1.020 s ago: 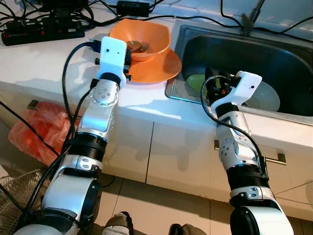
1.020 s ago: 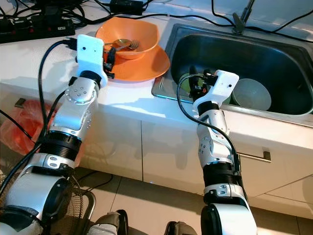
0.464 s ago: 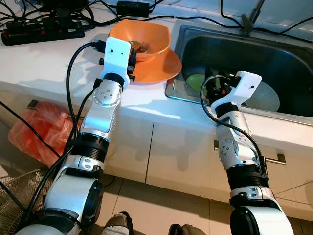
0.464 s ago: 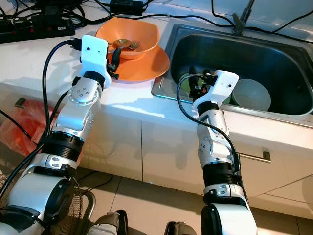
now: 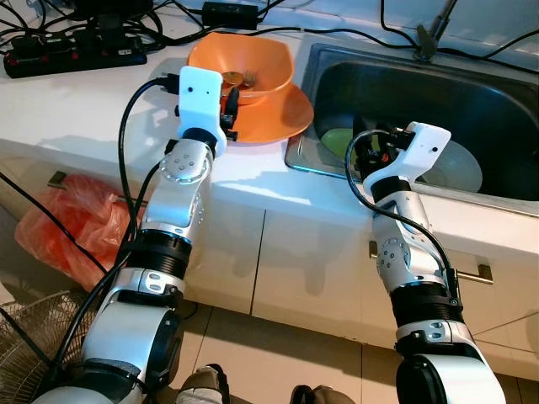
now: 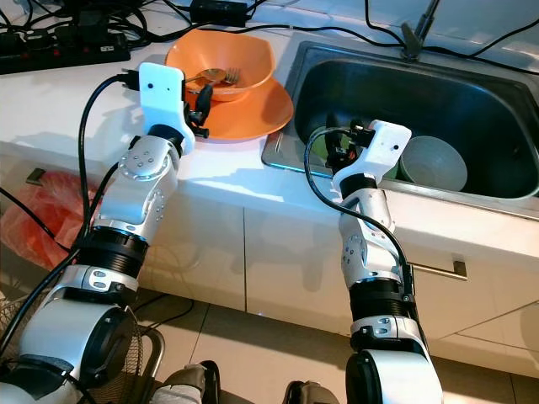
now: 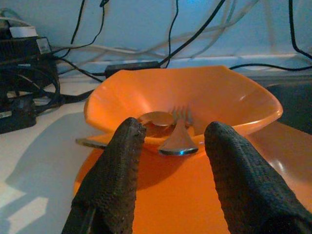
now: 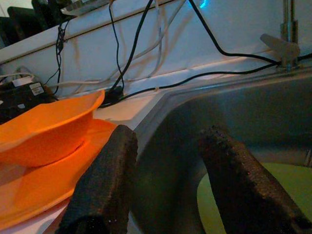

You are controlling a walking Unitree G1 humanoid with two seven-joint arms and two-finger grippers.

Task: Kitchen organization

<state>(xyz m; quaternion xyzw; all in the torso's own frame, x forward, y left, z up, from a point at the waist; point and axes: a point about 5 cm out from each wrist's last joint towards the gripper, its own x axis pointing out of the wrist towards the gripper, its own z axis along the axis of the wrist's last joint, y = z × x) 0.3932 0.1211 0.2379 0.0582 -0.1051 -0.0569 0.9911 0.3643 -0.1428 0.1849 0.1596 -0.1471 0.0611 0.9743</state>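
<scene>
Left eye view: orange bowl (image 5: pixel 253 69) stacked on orange plate (image 5: pixel 278 114) near the counter (image 5: pixel 76 101) back edge, plate rim touching the sink (image 5: pixel 472 93) lip at 3 o'clock; open room at 9 o'clock. Left pincer (image 5: pixel 229 108) over the plate's near rim. Right pincer (image 5: pixel 370 154) over the sink's near wall, beside a green plate (image 5: pixel 337 139).

Left wrist view: left pincer (image 7: pixel 170 161) spread wide, holding nothing; fork (image 7: pixel 176 141) and spoon (image 7: pixel 153 118) in the bowl at 12 o'clock, fork's long axis pointing away, tines up.

Right wrist view: right pincer (image 8: pixel 168 161) spread wide, empty, above the sink.
</scene>
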